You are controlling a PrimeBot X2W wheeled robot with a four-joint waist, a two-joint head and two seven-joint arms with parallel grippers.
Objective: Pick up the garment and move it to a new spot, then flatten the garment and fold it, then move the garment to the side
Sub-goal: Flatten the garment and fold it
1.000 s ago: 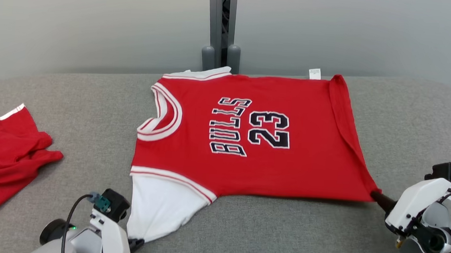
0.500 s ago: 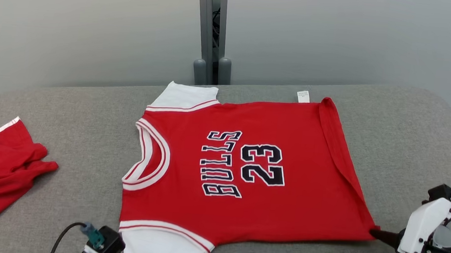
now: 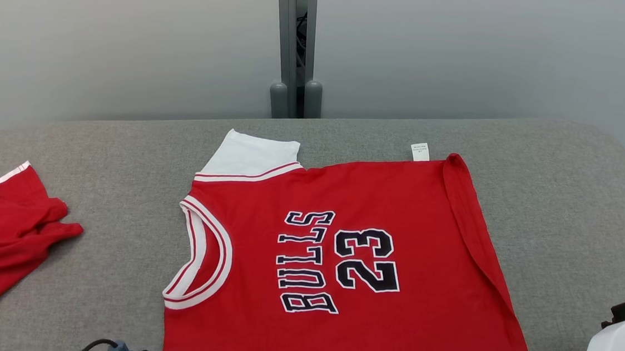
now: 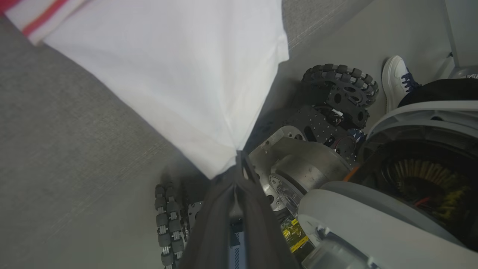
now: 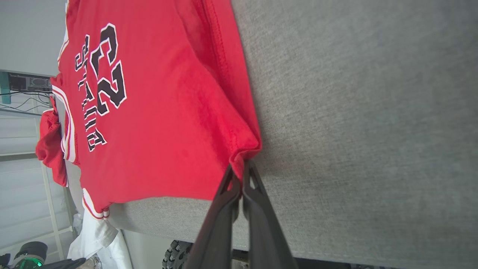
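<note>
**Desk:** Where is the garment?

**Operator:** I see the red jersey (image 3: 339,267) lying front up on the grey padded table (image 3: 568,190). Its neck points to the robot's left and its hem to the right, so "BULLS 23" reads sideways. The far white sleeve (image 3: 252,157) lies flat, and a small white label (image 3: 420,151) pokes out along the far edge.

**Desk:** Right side?

**Operator:** The right gripper (image 5: 242,166) has its fingers pressed together on the jersey's near hem corner, and the red cloth bunches to a point at the tips. In my head view that corner sits at the lower right of the table.

**Desk:** Left side?

**Operator:** The left gripper (image 4: 236,160) is pinching the tip of the near white sleeve (image 4: 168,67), which fans out from the fingertips. The gripper sits out past the table's near edge, over the robot's base. Below it I see a base wheel (image 4: 341,84) and a person's white shoe (image 4: 396,78) on the floor.

**Desk:** Anything else up there?

**Operator:** A second red garment (image 3: 1,234) lies crumpled at the table's left end, well apart from the jersey.
</note>
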